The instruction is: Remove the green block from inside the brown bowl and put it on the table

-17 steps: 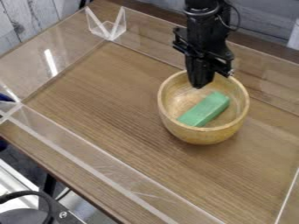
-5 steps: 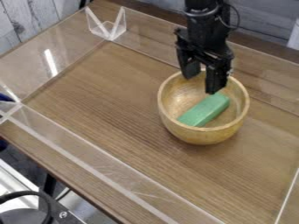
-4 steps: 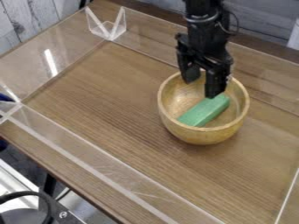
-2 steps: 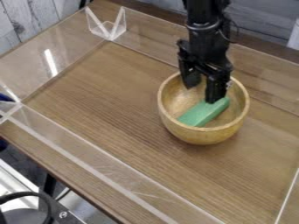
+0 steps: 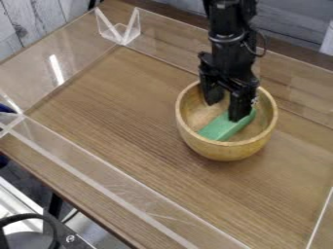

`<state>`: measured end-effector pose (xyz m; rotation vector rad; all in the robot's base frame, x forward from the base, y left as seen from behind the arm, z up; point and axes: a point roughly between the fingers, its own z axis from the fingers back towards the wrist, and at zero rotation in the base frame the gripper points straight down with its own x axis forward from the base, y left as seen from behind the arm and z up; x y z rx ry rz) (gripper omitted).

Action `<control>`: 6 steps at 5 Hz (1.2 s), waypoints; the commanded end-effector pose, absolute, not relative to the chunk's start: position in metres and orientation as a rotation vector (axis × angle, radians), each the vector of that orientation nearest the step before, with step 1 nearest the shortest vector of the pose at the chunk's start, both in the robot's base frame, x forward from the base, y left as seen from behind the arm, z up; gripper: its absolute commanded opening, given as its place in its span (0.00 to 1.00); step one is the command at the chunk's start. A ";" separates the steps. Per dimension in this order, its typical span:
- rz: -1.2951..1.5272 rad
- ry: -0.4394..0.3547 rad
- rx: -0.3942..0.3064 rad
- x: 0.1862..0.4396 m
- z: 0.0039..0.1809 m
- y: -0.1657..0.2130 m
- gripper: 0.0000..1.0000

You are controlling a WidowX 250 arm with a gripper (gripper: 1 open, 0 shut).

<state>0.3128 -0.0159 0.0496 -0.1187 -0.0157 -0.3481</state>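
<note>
The brown bowl (image 5: 198,140) sits on the table (image 5: 117,117) right of centre. Inside it lies the green block (image 5: 223,129), its upper end partly hidden by the arm. My black gripper (image 5: 227,106) points straight down into the bowl and stands open. One finger (image 5: 211,100) is left of the block's upper end, the other finger (image 5: 242,107) over it. Whether either finger touches the block I cannot tell.
Low clear acrylic walls (image 5: 78,170) border the table on all sides. A clear angled bracket (image 5: 120,26) stands at the back left corner. Bare wood stretches left and in front of the bowl.
The gripper has sunk from just above the bowl's rim down into the bowl, its open fingers now one left of the block and one over its upper end. The block and bowl have not moved.
</note>
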 end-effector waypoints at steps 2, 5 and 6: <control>-0.361 -0.052 -0.111 0.326 0.052 -0.018 1.00; -0.356 -0.036 -0.111 0.326 0.043 -0.016 0.00; -0.356 -0.040 -0.112 0.325 0.046 -0.016 0.00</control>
